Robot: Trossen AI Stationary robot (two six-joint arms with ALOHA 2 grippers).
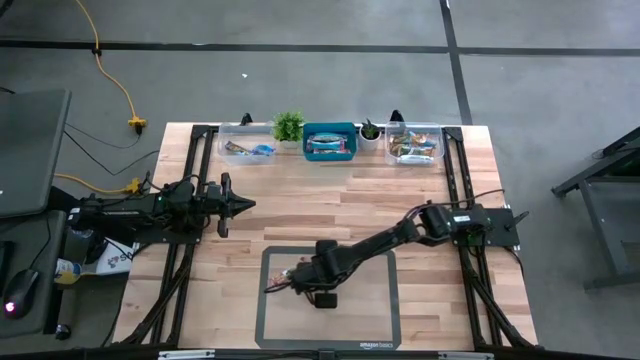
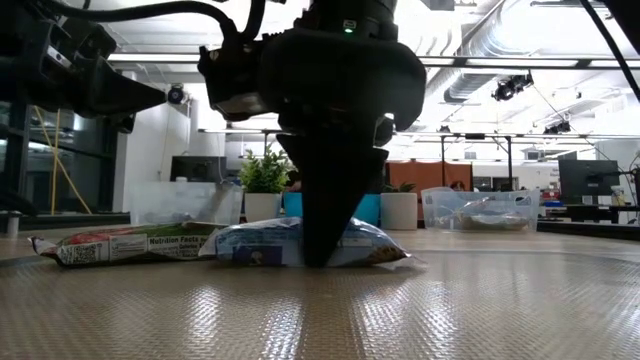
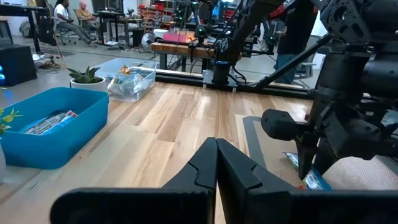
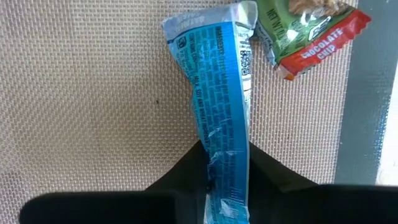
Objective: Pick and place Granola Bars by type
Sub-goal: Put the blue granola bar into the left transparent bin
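While pressed down on woven beige mat (image 1: 370, 300), my right gripper (image 4: 227, 177) pinches blue granola bar (image 4: 217, 112) between dark fingers, jaws nearly together on crinkled glossy wrapper. Bar slim, flat, fine white print unreadable. At its 1 o'clock end, touching, second bar (image 4: 311, 34): green-and-red foil, "CHOCOLATE CHIP". Low view shows "Nutrition Facts" panel. Left gripper (image 3: 216, 165) waits at table's 9 o'clock, fingers together, holding nothing.
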